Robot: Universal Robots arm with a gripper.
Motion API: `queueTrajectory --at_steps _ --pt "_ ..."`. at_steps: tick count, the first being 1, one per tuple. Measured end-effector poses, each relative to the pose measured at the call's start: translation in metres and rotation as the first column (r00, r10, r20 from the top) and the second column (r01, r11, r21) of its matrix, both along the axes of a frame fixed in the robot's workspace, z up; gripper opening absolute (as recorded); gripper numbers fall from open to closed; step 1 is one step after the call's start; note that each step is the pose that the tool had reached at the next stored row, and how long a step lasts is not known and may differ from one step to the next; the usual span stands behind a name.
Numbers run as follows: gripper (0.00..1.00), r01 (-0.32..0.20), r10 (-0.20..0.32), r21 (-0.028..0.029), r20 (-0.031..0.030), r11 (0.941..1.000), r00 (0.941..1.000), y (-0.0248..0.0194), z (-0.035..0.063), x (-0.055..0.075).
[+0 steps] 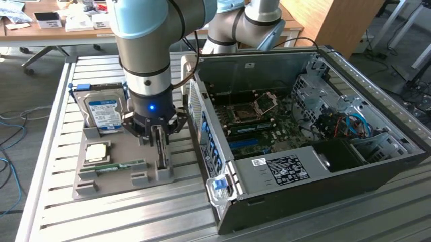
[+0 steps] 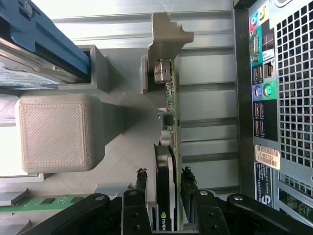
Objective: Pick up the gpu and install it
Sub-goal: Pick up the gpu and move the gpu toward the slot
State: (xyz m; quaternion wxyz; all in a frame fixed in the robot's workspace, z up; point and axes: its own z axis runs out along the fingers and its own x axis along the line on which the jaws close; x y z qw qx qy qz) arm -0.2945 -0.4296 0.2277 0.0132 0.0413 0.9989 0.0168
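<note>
- Hand (image 2: 164, 175), jaws apart, straddles the gpu (image 2: 165, 161), which stands on edge in a tray (image 1: 131, 151).
- Likely light, stiff and fragile: pinch its flat faces, not the bracket.

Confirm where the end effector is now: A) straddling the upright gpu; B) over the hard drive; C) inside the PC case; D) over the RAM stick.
A: the end effector has one finger on each side of the gpu, which stands on edge in the grey holder.
</note>
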Motion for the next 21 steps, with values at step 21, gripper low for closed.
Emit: queueTrajectory --at_steps 21 --pt "0.33 0.0 0.0 -0.0013 -0.0001 1.0 1.0 -0.0001 0.0 0.0002"
